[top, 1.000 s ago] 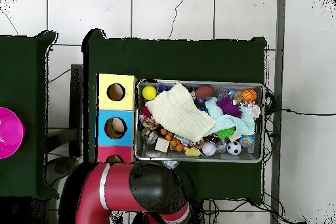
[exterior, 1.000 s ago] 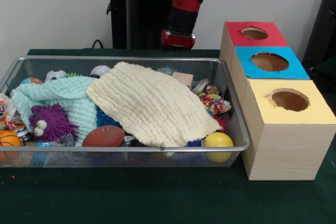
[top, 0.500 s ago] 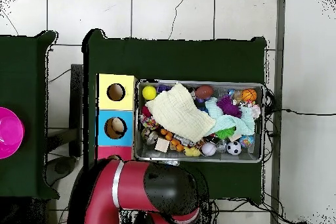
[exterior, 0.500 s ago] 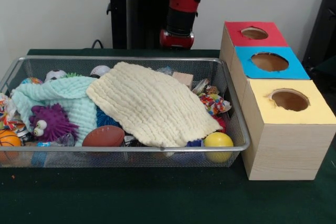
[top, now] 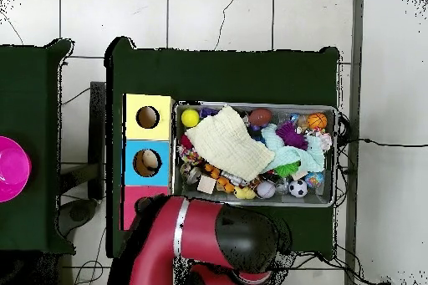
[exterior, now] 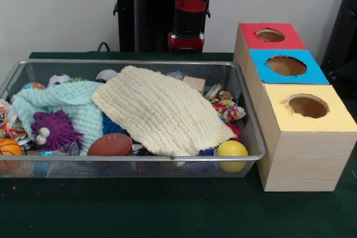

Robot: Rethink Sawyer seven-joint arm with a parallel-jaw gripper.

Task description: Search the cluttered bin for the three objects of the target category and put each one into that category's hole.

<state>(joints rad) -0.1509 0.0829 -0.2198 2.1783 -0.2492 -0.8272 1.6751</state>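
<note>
Covering the surface [exterior: 167, 210]: dark green cloth; white tiled floor [top: 217, 14] seen around it from overhead, a second green surface [top: 29, 89] to the side carrying a pink bowl [top: 10, 169].
Bin: wire mesh bin [exterior: 139, 163] set on the surface, just beside the sorting box [exterior: 295, 149].
Holes: yellow top [exterior: 329, 118], blue top [exterior: 309, 71], red top [exterior: 281, 40], one round hole in each.
Bin contents: cream cloth [exterior: 162, 110] draped over the middle; mint cloth [exterior: 72, 104] beside it; purple spiky toy [exterior: 53, 129], brown football [exterior: 110, 144], yellow ball [exterior: 232, 150], basketball [exterior: 8, 149], small soccer ball [top: 297, 188] all lying in the clutter.
Arm: red arm end [exterior: 186, 40] held behind the bin's far rim, above the surface, well apart from the toys.
Jaws: hidden in both views, opening cannot be told.
Target objects: none picked out; all toys lie in the bin, below and in front of the arm end.
Change: arm end turned slightly in place behind the far rim since the earlier frame; overhead, red arm body [top: 192, 248] swung further across. Bin contents unchanged.
</note>
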